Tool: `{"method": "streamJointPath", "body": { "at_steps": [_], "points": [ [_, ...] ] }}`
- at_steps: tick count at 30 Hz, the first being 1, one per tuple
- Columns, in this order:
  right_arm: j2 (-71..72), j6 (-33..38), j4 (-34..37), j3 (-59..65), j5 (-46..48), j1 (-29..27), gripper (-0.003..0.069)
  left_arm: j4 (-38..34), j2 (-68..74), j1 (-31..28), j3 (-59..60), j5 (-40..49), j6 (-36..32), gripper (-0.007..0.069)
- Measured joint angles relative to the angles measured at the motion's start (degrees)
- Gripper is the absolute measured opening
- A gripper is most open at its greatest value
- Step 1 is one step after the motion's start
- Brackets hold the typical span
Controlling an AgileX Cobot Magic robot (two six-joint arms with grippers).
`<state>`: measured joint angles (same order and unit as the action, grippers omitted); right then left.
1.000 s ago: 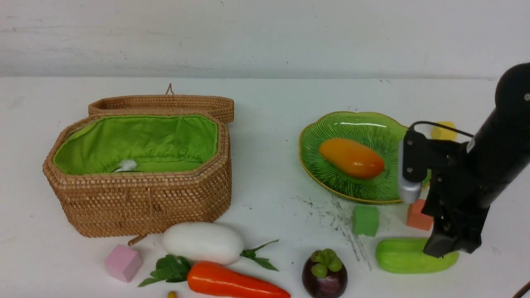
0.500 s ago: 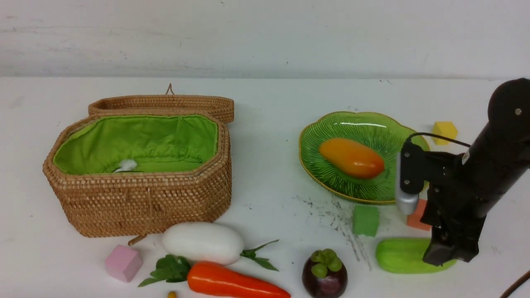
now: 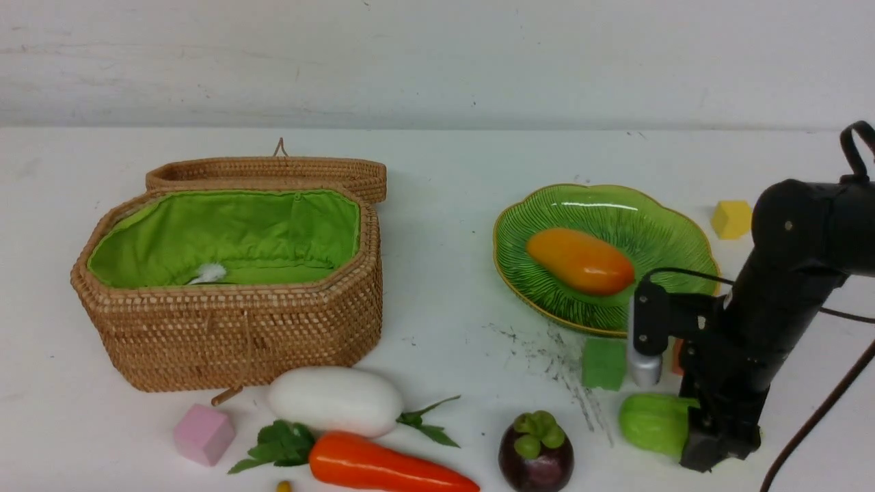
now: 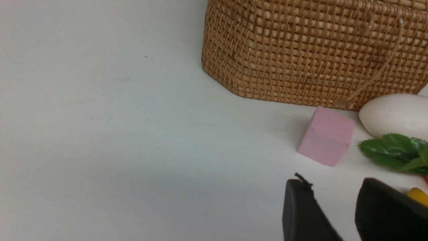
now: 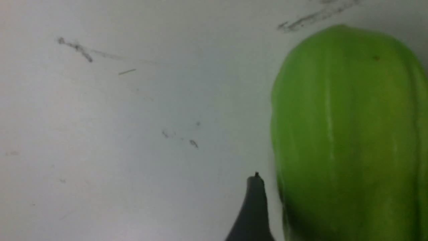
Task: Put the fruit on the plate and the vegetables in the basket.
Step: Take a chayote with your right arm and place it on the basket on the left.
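On the white desk (image 3: pixel 451 205), near the plate (image 3: pixel 496 246), the right tool (image 3: pixel 714 447) straddles one end of the cucumber (image 3: pixel 653 424) (clamped or not, I cannot tell), so an off-centre pinch could let it swivel free short of the basket (image 3: pixel 232 335).

Light-green cucumber (image 3: pixel 649 422); ribbed green plate (image 3: pixel 615 212); tan woven basket (image 3: pixel 239 335).

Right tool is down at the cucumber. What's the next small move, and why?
Probably close the right tool on the cucumber: it sits low over the cucumber's right end, and its wrist view shows one finger just beside the green skin, not yet pressing.
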<state>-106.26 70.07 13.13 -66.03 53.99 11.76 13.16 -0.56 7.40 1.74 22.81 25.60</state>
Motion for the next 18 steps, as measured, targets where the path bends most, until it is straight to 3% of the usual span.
{"method": "streamJointPath", "body": {
  "at_steps": [2,8,12,18],
  "points": [
    [-0.2,0.0,0.1,0.0,1.4,0.0,0.0464,0.0,0.0,0.0,0.0,0.0,0.0,0.0239],
    [2.4,-0.3,1.7,-3.5,5.5,0.0,0.0466,0.0,0.0,0.0,0.0,0.0,0.0,0.0239],
    [6.4,-3.8,6.9,-11.2,9.0,1.5,0.0466,0.0,0.0,0.0,0.0,0.0,0.0,0.0239],
    [6.8,-7.0,15.7,-30.1,7.8,10.2,0.0466,0.0,0.0,0.0,0.0,0.0,0.0,0.0239]
  ]
}}
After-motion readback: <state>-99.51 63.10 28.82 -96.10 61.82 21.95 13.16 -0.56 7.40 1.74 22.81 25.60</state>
